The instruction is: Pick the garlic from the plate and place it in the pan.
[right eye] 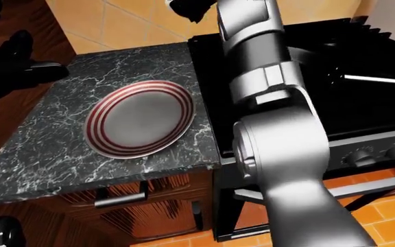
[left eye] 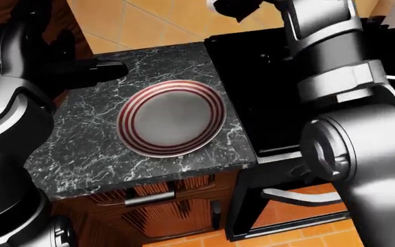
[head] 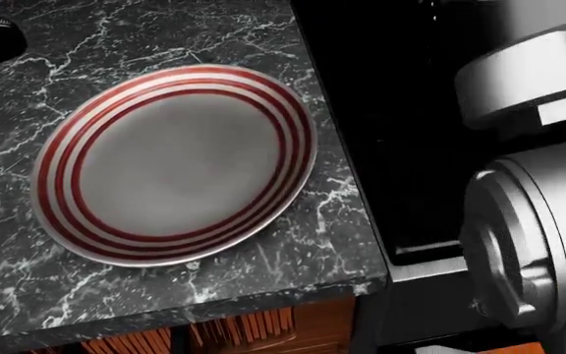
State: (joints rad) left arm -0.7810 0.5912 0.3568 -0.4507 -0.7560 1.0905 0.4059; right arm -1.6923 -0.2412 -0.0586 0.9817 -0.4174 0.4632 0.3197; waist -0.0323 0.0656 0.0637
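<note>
I have the right hand (right eye: 192, 9) raised high at the top edge of the eye views; only its dark fingers show, so I cannot tell its grip, nor see the garlic. Well below it, the red-ringed plate (head: 175, 162) lies bare on the marble counter (left eye: 81, 154). The black stove (left eye: 259, 92) sits beneath my forearm. My left hand (left eye: 98, 71) hovers beside the counter's far-left edge, grip unclear.

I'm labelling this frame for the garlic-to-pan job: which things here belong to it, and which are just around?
Job: plate, bare; right hand, raised at the view's top edge; black stove. Garlic and pan not made out.
Just around: marble counter; drawer handle; stove knobs.
</note>
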